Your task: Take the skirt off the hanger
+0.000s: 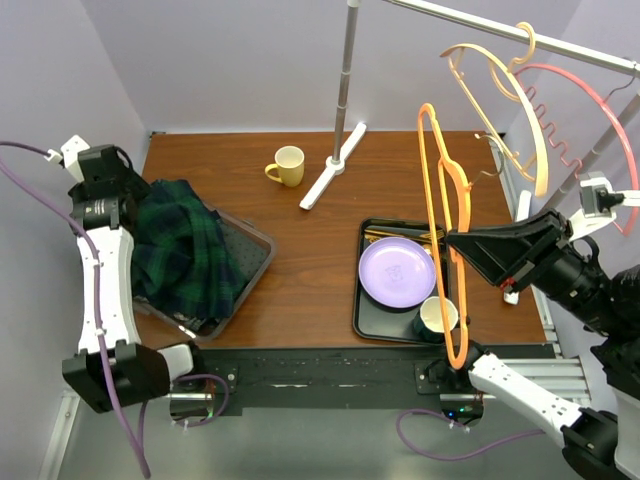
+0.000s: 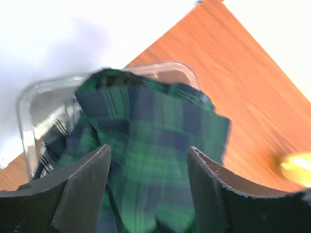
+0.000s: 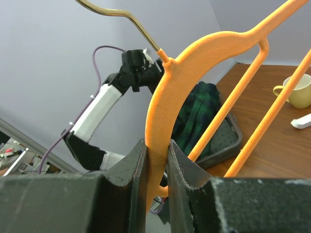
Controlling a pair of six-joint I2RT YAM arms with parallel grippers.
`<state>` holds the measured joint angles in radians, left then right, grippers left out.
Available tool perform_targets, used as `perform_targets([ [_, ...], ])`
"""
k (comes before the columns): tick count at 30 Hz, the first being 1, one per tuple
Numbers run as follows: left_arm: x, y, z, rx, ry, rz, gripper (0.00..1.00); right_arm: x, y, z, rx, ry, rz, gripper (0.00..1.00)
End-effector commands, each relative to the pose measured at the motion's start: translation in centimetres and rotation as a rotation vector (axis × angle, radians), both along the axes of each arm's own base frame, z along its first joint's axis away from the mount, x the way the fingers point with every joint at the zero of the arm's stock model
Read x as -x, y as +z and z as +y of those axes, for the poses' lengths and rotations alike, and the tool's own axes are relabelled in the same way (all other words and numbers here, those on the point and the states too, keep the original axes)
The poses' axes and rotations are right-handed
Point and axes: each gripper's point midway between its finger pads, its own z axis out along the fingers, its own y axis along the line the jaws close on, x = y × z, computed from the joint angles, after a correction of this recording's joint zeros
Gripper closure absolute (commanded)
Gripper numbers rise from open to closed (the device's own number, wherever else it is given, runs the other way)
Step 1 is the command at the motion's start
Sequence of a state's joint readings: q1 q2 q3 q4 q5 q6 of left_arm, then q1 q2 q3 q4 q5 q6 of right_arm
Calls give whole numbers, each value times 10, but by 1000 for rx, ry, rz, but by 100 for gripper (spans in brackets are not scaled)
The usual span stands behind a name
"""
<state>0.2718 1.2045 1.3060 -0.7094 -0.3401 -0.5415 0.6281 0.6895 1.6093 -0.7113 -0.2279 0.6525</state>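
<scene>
- The right gripper [image 3: 156, 145] had its jaws pressed together on the orange hanger [image 3: 204, 46], pinching the curved shoulder below the hook.
- In the top view the hanger's long axis ran from 12 to 6 o'clock. It was held clear of the table [image 1: 300, 270], and no cloth was on it.
- The left gripper [image 2: 148, 151] had its fingers spread with nothing between them, and was poised directly above the skirt [image 2: 155, 121].
- The skirt lay at 9 o'clock from the hanger, well apart from it. The heap ran roughly from 11 to 5 o'clock, and the left arm was plainly the nearer.
- Judgement: the separation appeared complete. Any further handling of the cloth would fall to the left arm.
- The clear bin [image 1: 258, 248] at the table's 9 o'clock side held the skirt, with folds rising over its rim towards 10 o'clock.
- The black tray [image 1: 360, 300] at 4 o'clock held a purple plate [image 1: 397, 272] and a dark cup [image 1: 437, 317].
</scene>
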Motion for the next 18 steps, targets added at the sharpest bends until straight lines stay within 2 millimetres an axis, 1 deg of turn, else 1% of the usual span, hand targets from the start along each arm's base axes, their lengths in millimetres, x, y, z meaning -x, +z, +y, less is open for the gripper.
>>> perform_targets([
  [1, 24, 22, -34, 106, -58, -75, 34, -5, 15, 7, -38, 16, -38, 100],
  [2, 26, 20, -46, 162, -91, -89, 35, -6, 13, 8, -34, 16, -33, 100],
  [3, 33, 14, -53, 188, -97, -95, 36, -7, 11, 9, -31, 16, -25, 100],
  [5, 38, 4, -69, 275, -120, -111, 38, -9, 10, 11, -27, 19, -25, 100],
  [6, 45, -18, -77, 316, -129, -88, 39, -12, 7, 13, -23, 22, -16, 100],
  [7, 45, -33, -84, 359, -141, -78, 39, -13, 5, 14, -21, 24, -13, 100],
  [8, 40, -44, -87, 399, -125, -103, 39, -14, 5, 16, -21, 25, -13, 100],
  [9, 47, -94, -90, 446, -94, -14, 39, -17, 0, 18, -16, 27, -1, 100],
  [10, 48, -119, -94, 481, -93, 22, 39, -20, -2, 19, -12, 24, 4, 100],
  [11, 41, -139, -95, 508, -80, 25, 40, -22, -3, 20, -10, 23, 9, 100],
  [12, 57, -193, -98, 560, -33, 167, 44, -24, -5, 22, -5, 20, 16, 100],
  [13, 60, -214, -99, 575, -16, 216, 47, -26, -6, 23, 0, 16, 19, 100],
  [14, 60, -229, -102, 606, -9, 237, 49, -28, -6, 22, 2, 12, 24, 100],
  [15, 74, -255, -109, 654, 17, 318, 51, -29, -4, 22, 3, 7, 24, 100],
  [16, 70, -260, -111, 669, 3, 299, 51, -30, -4, 22, 5, 1, 26, 100],
  [17, 77, -270, -113, 679, 28, 305, 51, -32, -4, 22, 9, -8, 29, 100],
  [18, 78, -271, -108, 663, 57, 290, 49, -33, -3, 21, 6, -13, 31, 100],
])
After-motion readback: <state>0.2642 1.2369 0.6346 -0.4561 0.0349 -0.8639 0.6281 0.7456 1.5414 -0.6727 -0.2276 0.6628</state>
